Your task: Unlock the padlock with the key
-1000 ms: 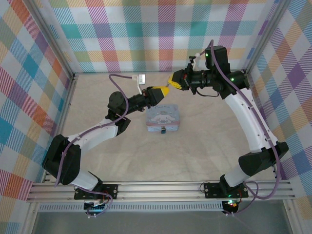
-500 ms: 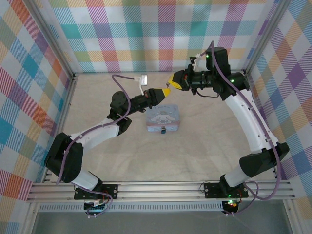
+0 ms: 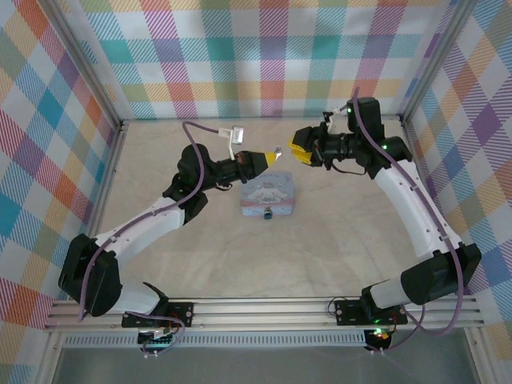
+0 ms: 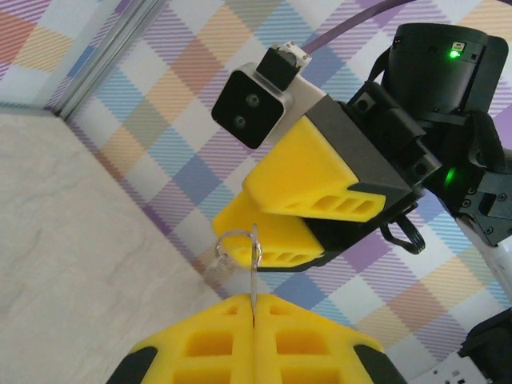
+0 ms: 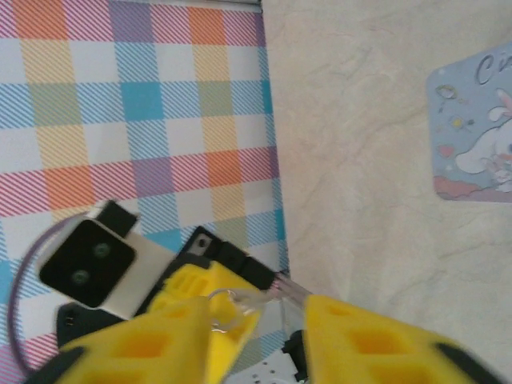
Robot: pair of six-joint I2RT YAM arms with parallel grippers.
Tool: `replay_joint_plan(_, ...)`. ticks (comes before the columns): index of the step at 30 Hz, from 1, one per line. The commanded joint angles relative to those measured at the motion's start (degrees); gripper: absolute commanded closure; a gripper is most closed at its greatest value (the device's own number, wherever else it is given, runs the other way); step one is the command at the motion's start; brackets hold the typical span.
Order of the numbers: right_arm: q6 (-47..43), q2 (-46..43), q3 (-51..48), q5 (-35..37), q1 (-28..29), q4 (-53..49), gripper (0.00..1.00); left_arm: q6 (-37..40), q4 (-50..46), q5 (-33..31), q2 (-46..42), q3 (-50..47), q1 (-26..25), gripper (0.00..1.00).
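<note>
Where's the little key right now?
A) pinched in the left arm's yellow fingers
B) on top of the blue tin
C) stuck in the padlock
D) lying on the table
A: the left wrist view shows the key sticking up from between the closed left fingers.

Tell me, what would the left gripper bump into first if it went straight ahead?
Most likely the right gripper. The left gripper, shut on the key, points at its yellow fingers, though the gap between them is hard to judge.
</note>
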Motion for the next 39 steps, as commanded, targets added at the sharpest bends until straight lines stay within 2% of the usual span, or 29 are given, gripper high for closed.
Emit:
replay_joint_plan(1, -1.66, -3.09, -3.81, -0.35, -1.12, 3.41, 0.58, 5.73, -11.75, 0.6, -2.37, 3.09, 0.74, 1.0)
replay_joint_plan(8, -10.31, -6.42, -11.42, 1.32, -3.53, 2.72, 0.53, 11.47, -28.62, 1.33, -2.3, 7.72, 0.74, 1.0)
replay_joint_plan(16, -22.76, -8.62, -20.13, 4.97, -3.68, 4.84, 0.51, 19.68, -54.54, 2.01, 1.85, 17.83, 0.74, 1.0)
replay_joint_plan(18, -23.97, -10.0, -24.0, 5.19, -3.67, 9.53, 0.51, 21.63, -59.0, 3.55, 3.17, 19.87, 0.74, 1.0)
replay_joint_plan(22, -25.18, -13.05, -33.53, 5.86, -3.69, 22.11, 0.42, 23.91, -65.11, 4.79, 5.53, 23.22, 0.74, 1.0)
replay_joint_plan(24, -26.78, -13.81, -37.84, 3.01, -3.67, 28.87, 0.39, 24.99, -67.79, 5.05, 6.63, 24.95, 0.74, 1.0)
replay_joint_plan(26, -25.69, -13.99, -40.33, 2.9, -3.67, 31.93, 0.28, 25.9, -69.91, 5.22, 7.56, 26.35, 0.74, 1.0)
replay_joint_plan(31, -22.29, -10.47, -42.65, -7.18, -3.68, 41.56, 0.27, 26.43, -71.14, 7.83, 9.42, 27.97, 0.74, 1.0)
replay_joint_plan(34, -16.15, -6.96, -44.19, -14.31, -3.68, 53.19, 0.29, 27.36, -72.55, 9.99, 10.81, 28.96, 0.65, 1.0)
replay_joint_plan(36, -11.37, -5.87, -46.12, -16.43, -3.67, 63.34, 0.31, 28.15, -73.97, 10.89, 11.32, 29.75, 0.48, 1.0)
replay_joint_plan(39, -8.52, -5.19, -46.25, -18.12, -3.27, 69.63, 0.38, 28.93, -74.92, 11.9, 11.5, 30.3, 0.3, 1.0)
